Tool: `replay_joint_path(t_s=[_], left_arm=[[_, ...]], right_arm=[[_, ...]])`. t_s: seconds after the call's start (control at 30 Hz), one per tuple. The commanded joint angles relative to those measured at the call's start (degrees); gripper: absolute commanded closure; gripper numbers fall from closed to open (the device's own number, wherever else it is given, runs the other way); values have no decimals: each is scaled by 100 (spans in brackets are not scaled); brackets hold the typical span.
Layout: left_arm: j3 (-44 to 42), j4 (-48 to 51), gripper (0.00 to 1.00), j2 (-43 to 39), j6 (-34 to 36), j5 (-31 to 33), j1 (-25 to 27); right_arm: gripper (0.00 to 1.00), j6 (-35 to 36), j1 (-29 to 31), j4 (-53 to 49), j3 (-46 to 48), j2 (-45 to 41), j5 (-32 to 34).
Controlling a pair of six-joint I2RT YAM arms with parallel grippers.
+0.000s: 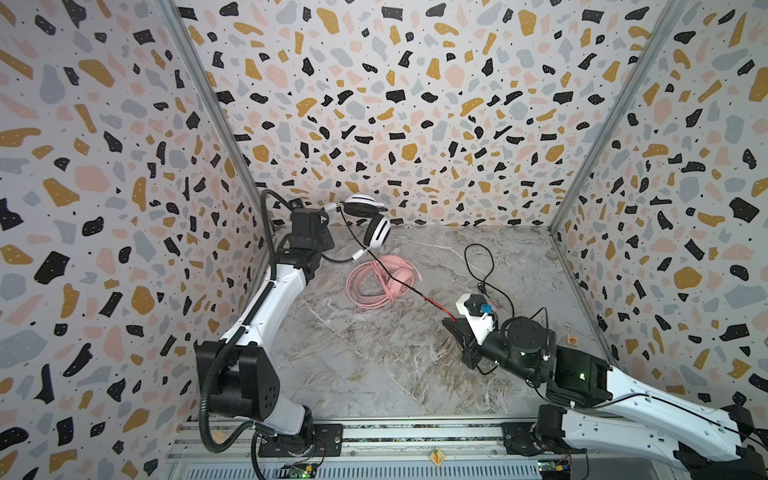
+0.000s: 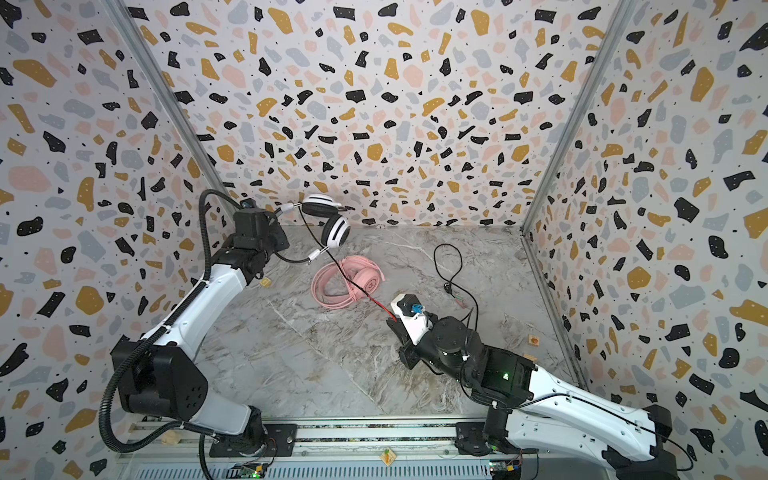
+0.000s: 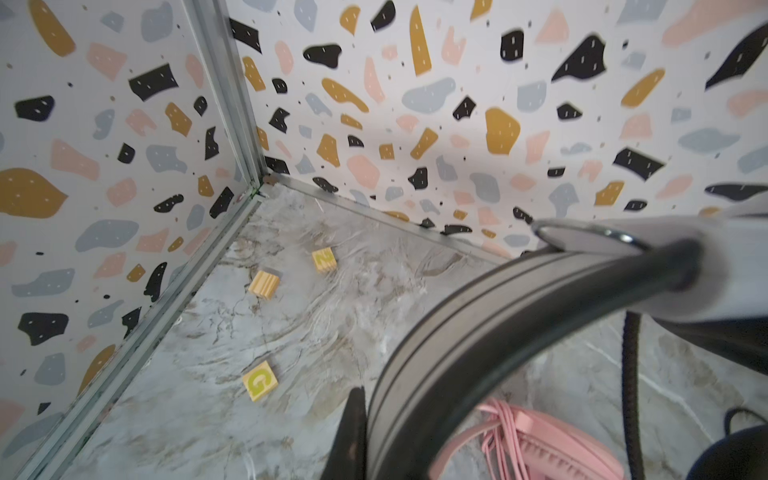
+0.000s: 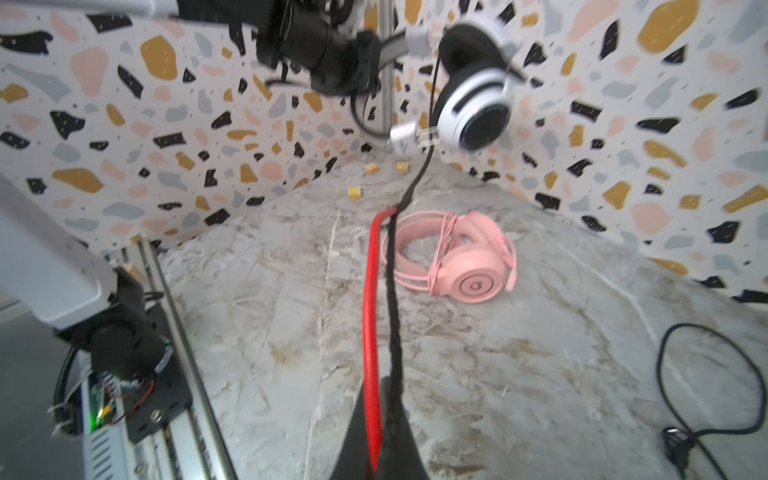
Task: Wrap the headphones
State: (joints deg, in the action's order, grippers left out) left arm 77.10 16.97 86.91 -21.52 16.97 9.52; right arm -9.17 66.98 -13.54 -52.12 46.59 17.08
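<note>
We hold the white-and-black over-ear headset's [image 1: 376,230] black cable [image 4: 392,324] taut.
Left end effector [image 1: 327,211] clamps the headband [image 3: 457,332], right end effector [image 4: 384,390] pinches the cable; looping it around likely comes next.

Seen from above, my left gripper [image 1: 323,235], at ten o'clock on the table [image 1: 374,365], hides its fingertips under its own wrist. Its wrist camera gives me the white-and-black headset [image 3: 478,328] only as a blurred band, cut off at the frame's edges. Around two o'clock, the black cable [image 4: 395,324] ends in plugs too small to tell apart.

Marble tabletop [image 1: 374,353]: pink headset [image 1: 384,280], wooden blocks [image 3: 263,284]
</note>
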Motion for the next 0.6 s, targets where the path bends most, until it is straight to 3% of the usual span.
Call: replay_joint_path(t_s=[0.0,0.13,0.37,0.57], left_arm=[[32,-99,100,-243,317,546,580],[-157,288,100,-310,760,1147,1467],[7,1640,100,-187,1234,355,2247],[-498,1684,100,-889,1500,-679,2733]], right_arm=[[100,448,-2,150,-527,77,858],[100,798,-231,589,-961,145,1010],[100,637,-1524,212,-1928,843,-231],[100,683,-2595,67,-2172,1361,-913]])
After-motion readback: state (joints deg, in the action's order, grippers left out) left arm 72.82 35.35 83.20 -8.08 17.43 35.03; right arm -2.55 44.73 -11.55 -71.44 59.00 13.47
